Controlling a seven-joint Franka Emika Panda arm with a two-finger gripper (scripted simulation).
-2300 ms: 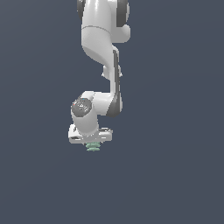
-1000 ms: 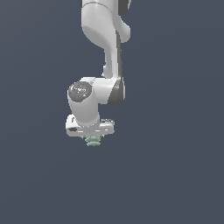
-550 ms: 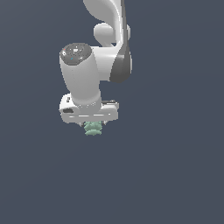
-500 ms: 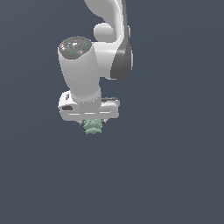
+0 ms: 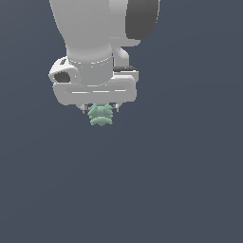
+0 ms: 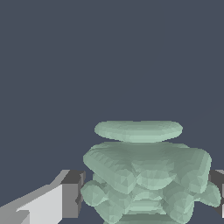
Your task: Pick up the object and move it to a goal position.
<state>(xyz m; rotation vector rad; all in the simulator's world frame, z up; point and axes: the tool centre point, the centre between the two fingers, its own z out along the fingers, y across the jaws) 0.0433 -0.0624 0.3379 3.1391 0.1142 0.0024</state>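
The object (image 5: 100, 115) is a small pale mint-green lumpy item with stacked ridged tiers. In the exterior view it hangs just under the white gripper (image 5: 100, 110), held between the two short fingers. The white arm and hand fill the upper part of that view, close to the camera. In the wrist view the object (image 6: 146, 170) fills the space between the two fingers (image 6: 72, 194), with one dark pad against each side. The gripper (image 6: 146, 192) is shut on the object. No goal marker shows in either view.
A plain dark blue-grey background (image 5: 190, 180) surrounds the arm in both views. No other objects, containers or edges show.
The arm with the held object has moved toward the exterior camera and now looks much larger. The object stays between the fingers throughout.
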